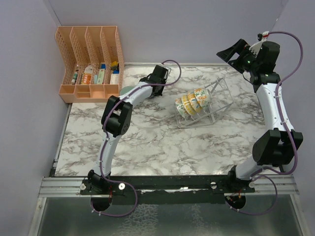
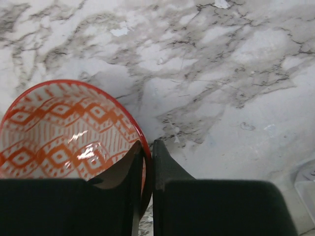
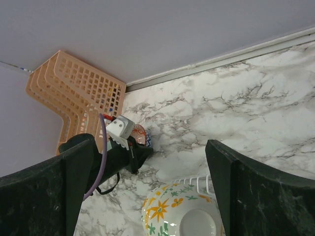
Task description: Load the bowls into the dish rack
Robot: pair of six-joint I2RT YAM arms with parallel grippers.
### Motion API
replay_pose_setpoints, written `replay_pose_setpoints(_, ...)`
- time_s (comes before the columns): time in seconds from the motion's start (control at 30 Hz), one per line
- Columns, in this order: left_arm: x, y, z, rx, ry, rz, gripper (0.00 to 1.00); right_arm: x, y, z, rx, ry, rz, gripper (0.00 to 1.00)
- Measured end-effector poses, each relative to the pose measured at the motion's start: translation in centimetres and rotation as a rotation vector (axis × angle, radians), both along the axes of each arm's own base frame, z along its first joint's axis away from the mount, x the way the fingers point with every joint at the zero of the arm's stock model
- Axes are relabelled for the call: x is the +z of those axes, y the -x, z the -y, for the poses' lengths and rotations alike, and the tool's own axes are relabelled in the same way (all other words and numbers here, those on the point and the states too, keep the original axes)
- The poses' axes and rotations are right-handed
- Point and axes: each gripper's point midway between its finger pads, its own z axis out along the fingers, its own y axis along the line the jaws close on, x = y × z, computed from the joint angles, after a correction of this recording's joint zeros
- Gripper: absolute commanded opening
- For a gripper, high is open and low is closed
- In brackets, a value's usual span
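Note:
My left gripper is at the back of the table, shut on the rim of the red-patterned bowl, one finger inside and one outside. The left gripper holds it close over the marble. The bowl also shows behind that gripper in the right wrist view. The wire dish rack stands right of centre with several floral bowls upright in its slots. The nearest floral bowl is below my right gripper, which is open, empty and raised at the back right. A pale teal bowl is partly hidden under the left arm.
An orange plastic slotted organizer with small items stands at the back left corner; it also shows in the right wrist view. Walls close the table at the back and both sides. Bare marble lies in front of the rack.

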Motion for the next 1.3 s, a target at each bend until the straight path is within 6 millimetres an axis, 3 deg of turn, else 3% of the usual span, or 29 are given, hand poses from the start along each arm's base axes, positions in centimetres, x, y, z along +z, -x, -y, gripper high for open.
replay_pose_setpoints(0.3,1.0,-0.5,-0.3,0.017,-0.021,0.036,0.00,1.8,-0.1,0.1,-0.003,0.006,0.038,0.96)
replay_pose_setpoints(0.5,2.9,-0.2,0.4,0.062,0.081,0.026,0.00,4.8,-0.1,0.0,-0.004,0.002,0.094,0.95)
replay_pose_setpoints(0.57,5.2,-0.1,1.1,0.090,0.170,0.036,0.00,6.1,0.0,0.0,-0.005,-0.003,0.120,0.95)
replay_pose_setpoints(0.63,8.8,-0.2,2.1,0.107,0.287,0.068,0.00,7.1,0.0,-0.1,-0.005,-0.009,0.141,0.96)
replay_pose_setpoints(0.73,16.6,-0.1,4.1,0.128,0.559,0.148,0.00,8.2,0.1,-0.1,-0.006,-0.016,0.162,0.96)
replay_pose_setpoints(0.83,25.4,1.2,6.0,0.113,0.890,0.209,0.00,8.4,0.1,-0.1,-0.009,-0.028,0.163,0.96)
replay_pose_setpoints(0.93,32.1,3.3,7.4,0.076,1.235,0.204,0.00,8.4,0.0,0.3,-0.016,-0.051,0.156,0.95)
replay_pose_setpoints(1.03,33.9,5.2,8.7,0.060,1.475,0.112,0.00,8.6,-0.2,1.1,-0.026,-0.083,0.155,0.95)
replay_pose_setpoints(1.2,31.7,7.4,11.6,0.124,1.645,-0.129,0.00,8.9,-0.4,1.9,-0.035,-0.110,0.157,0.95)
replay_pose_setpoints(1.3,32.4,9.1,13.3,0.120,1.721,-0.225,0.00,9.3,-0.4,1.9,-0.029,-0.122,0.165,0.95)
